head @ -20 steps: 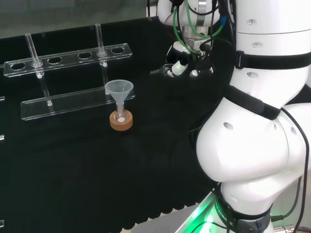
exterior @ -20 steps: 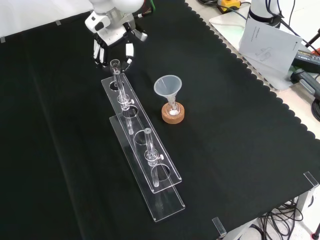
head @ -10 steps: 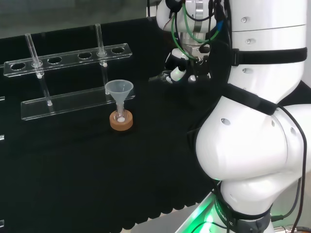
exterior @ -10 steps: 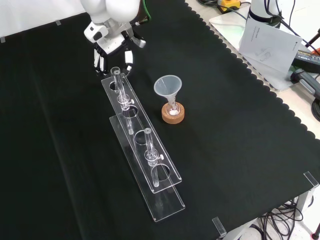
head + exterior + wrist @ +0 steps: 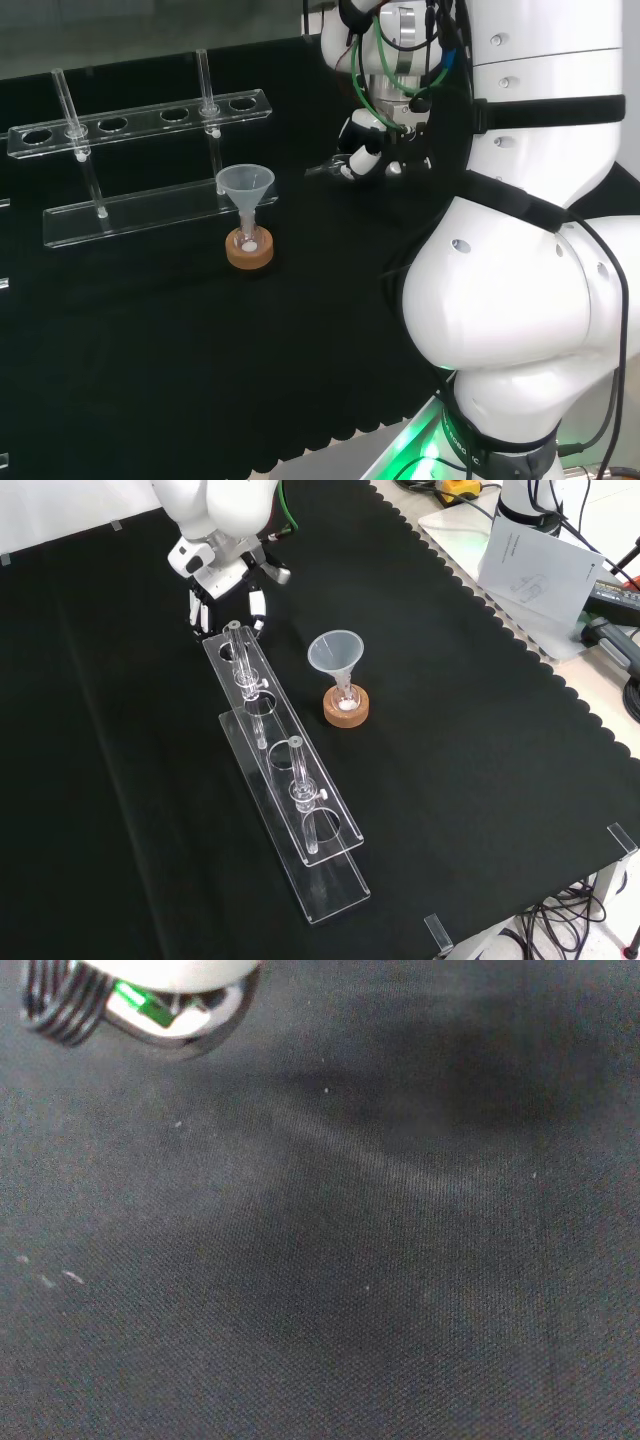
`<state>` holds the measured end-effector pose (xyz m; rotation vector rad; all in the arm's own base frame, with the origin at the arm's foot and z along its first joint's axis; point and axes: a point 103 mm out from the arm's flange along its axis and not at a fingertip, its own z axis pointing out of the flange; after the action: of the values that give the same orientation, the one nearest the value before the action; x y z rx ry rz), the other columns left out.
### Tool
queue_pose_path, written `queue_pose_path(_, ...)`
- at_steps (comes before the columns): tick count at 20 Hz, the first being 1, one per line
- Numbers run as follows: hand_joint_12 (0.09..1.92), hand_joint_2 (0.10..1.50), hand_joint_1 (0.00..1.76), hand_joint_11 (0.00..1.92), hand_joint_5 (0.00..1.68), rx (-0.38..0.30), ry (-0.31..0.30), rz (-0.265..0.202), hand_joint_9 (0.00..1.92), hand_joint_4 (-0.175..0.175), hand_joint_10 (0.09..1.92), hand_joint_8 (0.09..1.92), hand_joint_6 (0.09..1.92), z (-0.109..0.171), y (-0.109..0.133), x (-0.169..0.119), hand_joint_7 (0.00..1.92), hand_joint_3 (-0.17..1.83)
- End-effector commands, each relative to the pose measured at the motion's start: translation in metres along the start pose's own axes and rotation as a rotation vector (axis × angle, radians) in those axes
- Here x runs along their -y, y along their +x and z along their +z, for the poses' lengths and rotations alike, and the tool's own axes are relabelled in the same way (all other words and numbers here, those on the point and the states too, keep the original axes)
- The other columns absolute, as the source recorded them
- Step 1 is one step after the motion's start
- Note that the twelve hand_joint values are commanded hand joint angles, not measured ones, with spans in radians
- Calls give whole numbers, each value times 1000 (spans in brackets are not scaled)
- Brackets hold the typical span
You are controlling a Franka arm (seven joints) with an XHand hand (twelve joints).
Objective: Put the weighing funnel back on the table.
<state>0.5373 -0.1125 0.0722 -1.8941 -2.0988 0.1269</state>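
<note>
Black cloth [image 5: 150, 350] covers bench. Clear 2-tier tube rack [image 5: 150, 160] lies lengthwise across it, 2 glass tubes [image 5: 62, 100] upright in it, 4 holes vacant in head view. Funnel [image 5: 245, 185] stands mouth up, stem in small flask [image 5: 248, 238] on cork ring [image 5: 249, 254], just in front of rack in head view, apart from it. Front view: white paper sheet [image 5: 535, 565] at top right off cloth, cables [image 5: 560, 920] at bottom right.

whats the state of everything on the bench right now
hand: curled round the weighing funnel, low over the cloth
weighing funnel: held, one end poking out of the hand
funnel: upright, stem in the flask
flask: standing on the cork ring
test tubes: two, upright in the rack
rack: standing on the cloth
</note>
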Motion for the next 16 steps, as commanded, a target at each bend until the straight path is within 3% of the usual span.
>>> queue_pose_path(1,914,684,1122,973,1308,-5,4,-5,1137,175,144,605,577,4,1,-3,722,578)
queue_pose_path(16,916,685,1122,971,1307,22,21,-7,1139,175,141,606,579,7,-3,-12,720,577)
